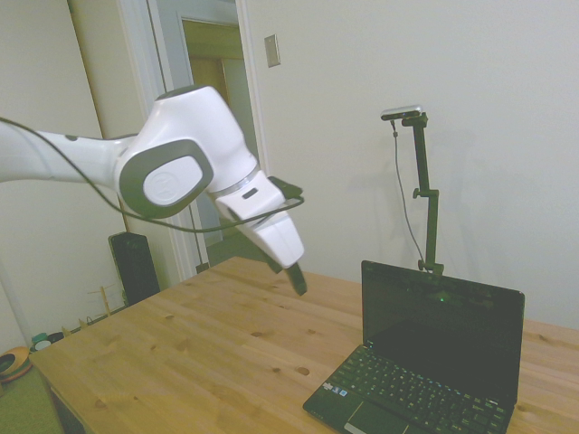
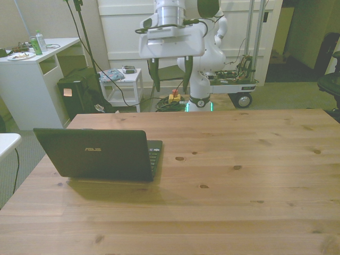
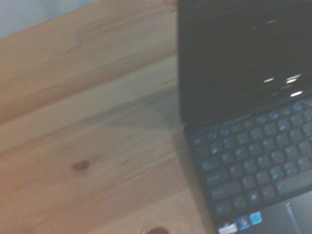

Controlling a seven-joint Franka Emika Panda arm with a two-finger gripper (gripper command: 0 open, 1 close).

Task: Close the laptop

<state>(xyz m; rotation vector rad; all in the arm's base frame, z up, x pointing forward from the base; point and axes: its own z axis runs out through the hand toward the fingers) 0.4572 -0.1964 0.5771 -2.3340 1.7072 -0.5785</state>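
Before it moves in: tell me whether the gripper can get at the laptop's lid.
Probably yes. The gripper hangs open above the table's far edge, the laptop stands open toward the front view's left, and nothing lies between them.
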